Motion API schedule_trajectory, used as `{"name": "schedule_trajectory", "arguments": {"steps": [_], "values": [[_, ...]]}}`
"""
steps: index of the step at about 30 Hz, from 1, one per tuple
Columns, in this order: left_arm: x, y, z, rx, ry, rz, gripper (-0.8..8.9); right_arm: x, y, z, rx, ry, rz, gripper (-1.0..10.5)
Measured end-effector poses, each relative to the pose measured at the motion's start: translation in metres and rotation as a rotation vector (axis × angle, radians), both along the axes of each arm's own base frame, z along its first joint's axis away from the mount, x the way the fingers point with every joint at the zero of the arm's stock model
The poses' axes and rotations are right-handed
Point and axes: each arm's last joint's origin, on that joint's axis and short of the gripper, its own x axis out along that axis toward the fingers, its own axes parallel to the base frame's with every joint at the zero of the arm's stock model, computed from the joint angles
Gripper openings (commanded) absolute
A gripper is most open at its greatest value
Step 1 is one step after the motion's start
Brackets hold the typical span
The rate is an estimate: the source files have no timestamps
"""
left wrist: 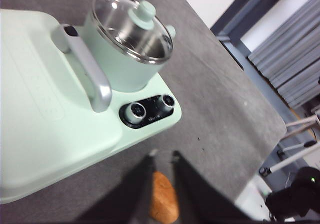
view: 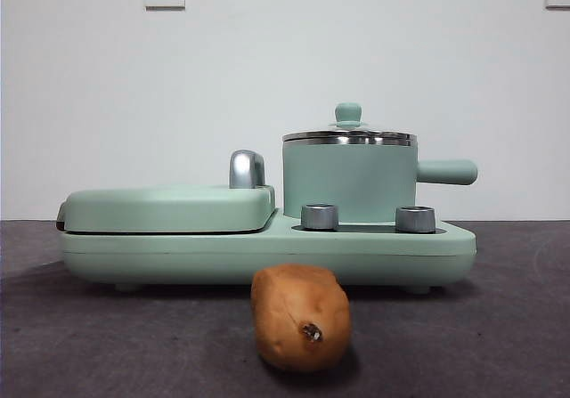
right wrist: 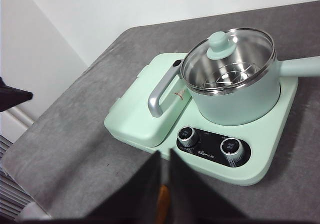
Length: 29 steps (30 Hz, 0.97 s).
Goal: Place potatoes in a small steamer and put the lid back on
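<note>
The potato (view: 300, 318) lies on the dark table in front of the appliance, its spotted end toward the front camera. The small steamer (view: 349, 180) stands on the right side of the mint-green base, side handle (view: 448, 172) pointing right. The glass lid (view: 348, 136) rests shut on its steel rim. Both arms hang high and are out of the front view. Above the potato (left wrist: 164, 204), my left gripper (left wrist: 163, 156) is shut with only a narrow slit and holds nothing. My right gripper (right wrist: 164, 153) is also shut and empty, with a sliver of the potato (right wrist: 163, 199) showing below it.
A flat mint-green griddle (view: 169, 207) with a chrome handle (view: 247, 168) fills the left half of the base. Two steel dials (view: 320, 216) (view: 415, 219) sit in front of the steamer. The table edge (left wrist: 250, 149) drops off beyond the appliance's right end.
</note>
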Motion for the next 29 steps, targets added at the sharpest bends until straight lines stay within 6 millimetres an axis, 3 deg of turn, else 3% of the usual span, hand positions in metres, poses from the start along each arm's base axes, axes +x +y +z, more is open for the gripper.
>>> {"name": "schedule_trajectory", "arguments": {"steps": [2, 4, 7, 15, 22, 29], "values": [[0.002, -0.002, -0.001, 0.005, 0.006, -0.012, 3.14, 0.000, 0.000, 0.000, 0.001, -0.001, 0.001, 3.9], [0.004, -0.004, -0.002, 0.007, 0.012, -0.020, 3.87, 0.000, 0.000, 0.000, 0.001, 0.000, 0.000, 4.7], [0.008, -0.006, -0.003, 0.009, 0.016, -0.033, 4.78, 0.000, 0.000, 0.000, 0.001, 0.000, 0.000, 4.9], [0.029, -0.023, -0.001, 0.038, 0.047, -0.067, 5.00, 0.000, 0.000, 0.000, 0.001, 0.000, 0.000, 4.9], [0.073, -0.061, 0.024, 0.141, 0.023, -0.081, 5.00, 0.000, 0.000, 0.000, 0.001, 0.000, 0.000, 4.9], [0.131, -0.128, 0.047, 0.313, -0.043, -0.081, 4.99, 0.000, 0.000, 0.000, 0.001, 0.000, 0.000, 4.9]]}}
